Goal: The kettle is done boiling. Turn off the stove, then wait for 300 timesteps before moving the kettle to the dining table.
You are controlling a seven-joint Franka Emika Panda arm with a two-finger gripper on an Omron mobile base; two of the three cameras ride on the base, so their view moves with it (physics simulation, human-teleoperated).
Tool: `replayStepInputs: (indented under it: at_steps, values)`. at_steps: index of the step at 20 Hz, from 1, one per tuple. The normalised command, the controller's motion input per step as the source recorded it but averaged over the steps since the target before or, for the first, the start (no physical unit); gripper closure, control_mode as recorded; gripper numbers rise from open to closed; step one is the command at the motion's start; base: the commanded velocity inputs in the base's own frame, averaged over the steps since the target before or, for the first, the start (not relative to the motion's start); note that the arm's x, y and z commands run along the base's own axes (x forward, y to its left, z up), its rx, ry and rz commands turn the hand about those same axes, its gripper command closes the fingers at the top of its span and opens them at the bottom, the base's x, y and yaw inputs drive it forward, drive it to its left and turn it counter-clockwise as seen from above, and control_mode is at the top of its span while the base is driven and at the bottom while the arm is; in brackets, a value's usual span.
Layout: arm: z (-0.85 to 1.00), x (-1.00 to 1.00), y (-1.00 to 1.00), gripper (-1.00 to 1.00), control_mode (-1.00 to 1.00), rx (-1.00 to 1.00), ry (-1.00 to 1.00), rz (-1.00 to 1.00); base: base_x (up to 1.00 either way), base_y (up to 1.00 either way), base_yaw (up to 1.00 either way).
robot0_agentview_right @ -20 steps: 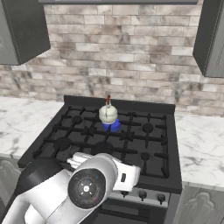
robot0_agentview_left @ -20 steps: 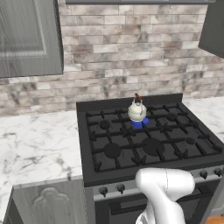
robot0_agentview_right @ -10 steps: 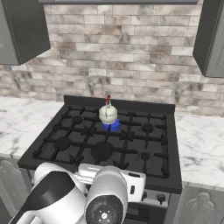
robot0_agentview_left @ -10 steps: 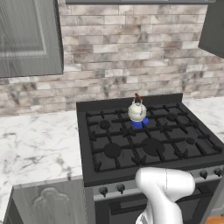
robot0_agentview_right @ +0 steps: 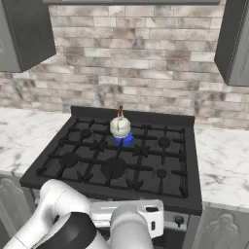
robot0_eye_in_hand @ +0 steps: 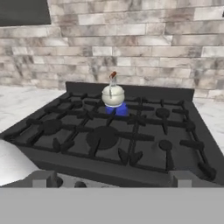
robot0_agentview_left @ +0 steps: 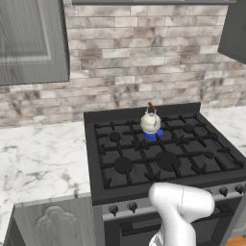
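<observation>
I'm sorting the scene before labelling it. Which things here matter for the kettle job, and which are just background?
For the job:
kettle, on a back burner over a blue flame
stove
stove knobs

Background:
marble counter
brick wall
upper cabinet

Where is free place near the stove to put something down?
Bare marble counter lies left and right of the stove. On the stove, the front grates are free; the kettle sits over a blue flame at the back middle.
</observation>
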Motion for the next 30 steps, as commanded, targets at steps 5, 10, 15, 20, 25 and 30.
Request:
replayStepInputs:
  at_steps: [5,10,15,20,25,30]
  values:
    - [-0.58,0.08,0.26,-1.0,-1.0,-0.1,-0.16,0.04,0.0,0.0,0.0]
    - [-0.36,0.01,0.28,-1.0,-1.0,-0.08,-0.13,0.02,0.0,0.0,0.0]
    - [-0.18,0.0,0.26,-1.0,-1.0,-0.02,-0.06,0.0,0.0,0.0,0.0]
    - [-0.26,0.07,0.25,-1.0,-1.0,0.0,0.0,0.0,0.0,0.0,0.0]
    - [-0.36,0.03,0.14,-1.0,-1.0,0.0,-0.01,0.0,0.0,0.0,0.0]
    - [-0.22,0.06,0.03,-1.0,-1.0,0.0,-0.07,-0.02,0.0,0.0,0.0]
